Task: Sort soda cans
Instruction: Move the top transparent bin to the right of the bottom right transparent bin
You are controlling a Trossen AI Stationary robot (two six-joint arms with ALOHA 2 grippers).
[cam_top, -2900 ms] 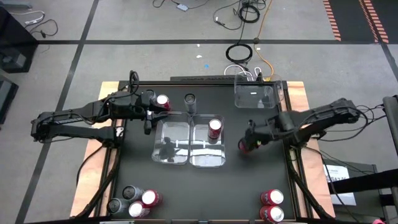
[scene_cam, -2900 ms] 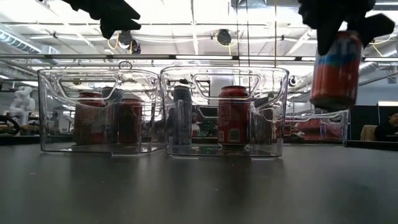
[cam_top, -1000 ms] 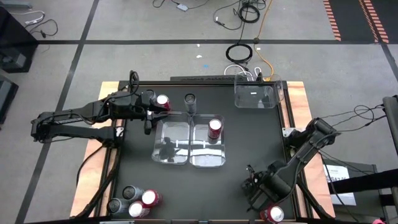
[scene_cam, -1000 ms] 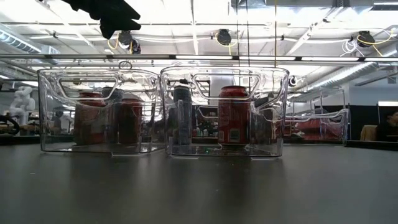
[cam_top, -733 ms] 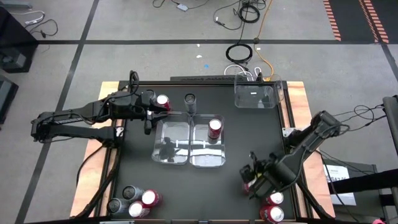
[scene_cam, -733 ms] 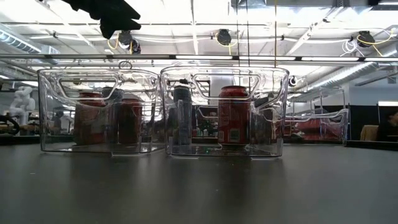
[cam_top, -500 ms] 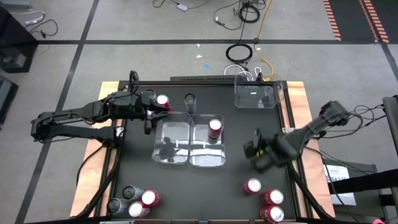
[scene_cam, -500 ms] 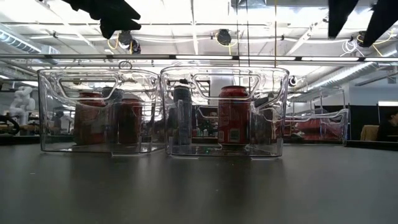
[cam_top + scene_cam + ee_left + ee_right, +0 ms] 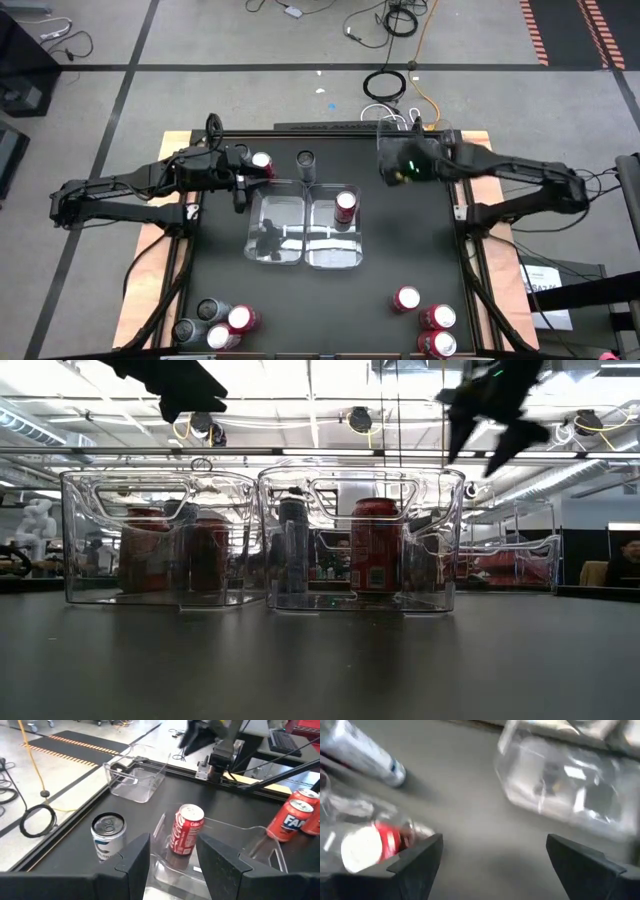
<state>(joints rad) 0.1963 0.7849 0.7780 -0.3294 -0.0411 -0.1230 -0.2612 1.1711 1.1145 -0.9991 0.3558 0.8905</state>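
Observation:
My left gripper hovers open and empty at the far left corner of two clear trays; it also shows in its wrist view. A red can stands on the table beside it. A silver can stands on the table behind the trays. Another red can stands upright in the right tray. My right gripper is open and empty, high over a third clear tray at the far right; it also shows in the low view.
Three red cans stand together at the near right corner. Several red and silver cans stand at the near left corner. The left clear tray holds no can. The black table top between the trays and the near edge is bare.
My right gripper has let go of a red can at the near right, beside two other red cans. It has risen and swung quickly toward the table's far edge, to above the far right tray. The can stays upright where it was set.

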